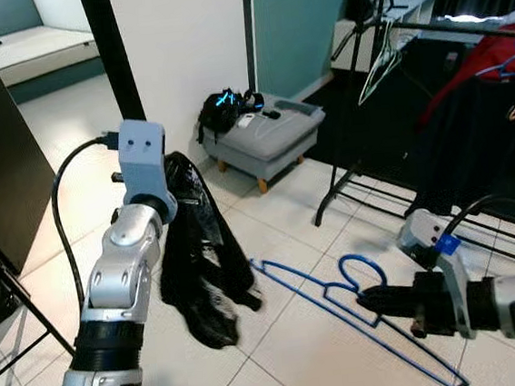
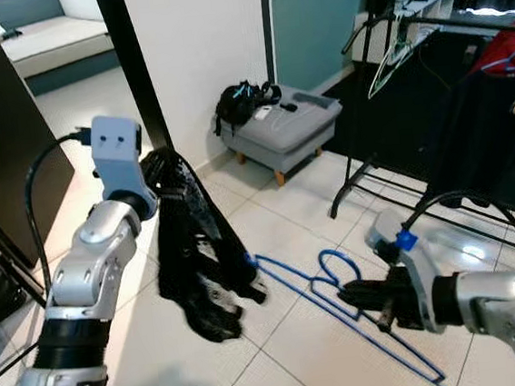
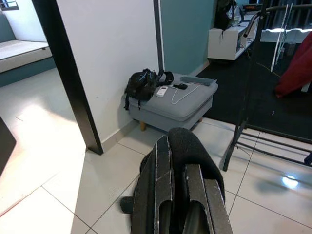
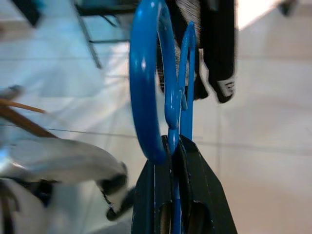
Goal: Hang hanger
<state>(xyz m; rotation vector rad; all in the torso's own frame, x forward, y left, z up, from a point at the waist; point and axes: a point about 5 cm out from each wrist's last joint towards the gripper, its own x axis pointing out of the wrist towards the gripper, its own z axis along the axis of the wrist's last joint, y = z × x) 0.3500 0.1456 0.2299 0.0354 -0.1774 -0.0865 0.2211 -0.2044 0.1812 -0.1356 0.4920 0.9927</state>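
A blue wire hanger (image 1: 327,298) is held low over the tiled floor, its hook (image 4: 146,87) sticking out past the fingertips. My right gripper (image 1: 368,301) is shut on its neck just below the hook; the right wrist view shows the wire pinched between the fingers (image 4: 200,170). My left gripper (image 1: 176,175) is raised at the left and shut on a black garment (image 1: 206,271). The garment hangs down from it, and its lower end overlaps the hanger's left tip. In the left wrist view, black cloth (image 3: 187,146) bulges over the closed fingers (image 3: 163,185).
A black clothes rack (image 1: 460,23) stands at the right, with a pale hanger (image 1: 377,63) and red (image 1: 500,56) and dark clothes on it. A grey footstool (image 1: 266,137) carrying a black bag (image 1: 222,110) sits by the white wall. A black post (image 1: 112,52) rises behind my left arm.
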